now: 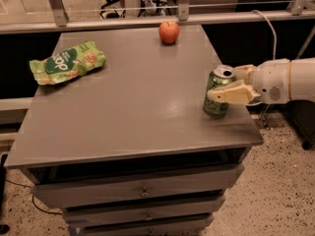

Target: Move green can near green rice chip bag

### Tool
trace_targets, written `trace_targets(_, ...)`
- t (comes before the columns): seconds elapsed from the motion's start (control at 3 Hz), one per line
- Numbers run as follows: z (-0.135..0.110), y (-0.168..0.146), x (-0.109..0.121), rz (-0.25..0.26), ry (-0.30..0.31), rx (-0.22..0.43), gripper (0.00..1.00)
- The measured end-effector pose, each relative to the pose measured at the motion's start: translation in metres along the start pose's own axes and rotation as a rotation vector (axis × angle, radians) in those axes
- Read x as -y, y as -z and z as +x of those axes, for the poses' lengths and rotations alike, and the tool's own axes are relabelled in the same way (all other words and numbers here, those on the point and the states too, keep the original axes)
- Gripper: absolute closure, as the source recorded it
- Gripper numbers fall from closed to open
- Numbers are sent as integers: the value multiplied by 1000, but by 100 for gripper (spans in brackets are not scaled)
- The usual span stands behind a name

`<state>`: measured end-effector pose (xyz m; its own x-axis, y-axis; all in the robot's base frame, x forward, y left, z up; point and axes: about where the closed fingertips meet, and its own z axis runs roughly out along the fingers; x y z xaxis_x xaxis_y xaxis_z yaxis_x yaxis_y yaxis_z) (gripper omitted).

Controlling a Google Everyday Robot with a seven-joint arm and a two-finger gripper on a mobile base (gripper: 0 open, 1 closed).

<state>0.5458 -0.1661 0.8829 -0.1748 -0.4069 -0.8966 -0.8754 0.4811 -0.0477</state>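
Observation:
The green can (215, 106) stands upright near the right edge of the grey table (133, 107), silver top showing. My gripper (222, 83) reaches in from the right and is closing around the can. One pale finger (230, 93) crosses in front of the can and the other lies behind its top. The can rests on the table. The green rice chip bag (67, 62) lies flat at the far left of the table, far from the can.
A red apple (169, 32) sits at the table's back edge, centre right. A metal rail (123, 21) runs behind the table. The table's right edge is just beside the can. Drawers (142, 191) are below the tabletop.

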Motion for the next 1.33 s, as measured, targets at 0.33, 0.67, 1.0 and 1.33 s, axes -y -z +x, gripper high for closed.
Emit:
trace_targets(0.33, -8, 0, -1, -5, 8, 11, 88)
trace_targets(0.67, -28, 4, 6, 8, 39, 14, 100)
trace_targets(1.0, -63, 19, 27, 64, 77, 10, 100)
trace_targets(1.33, -63, 19, 27, 64, 77, 10, 100)
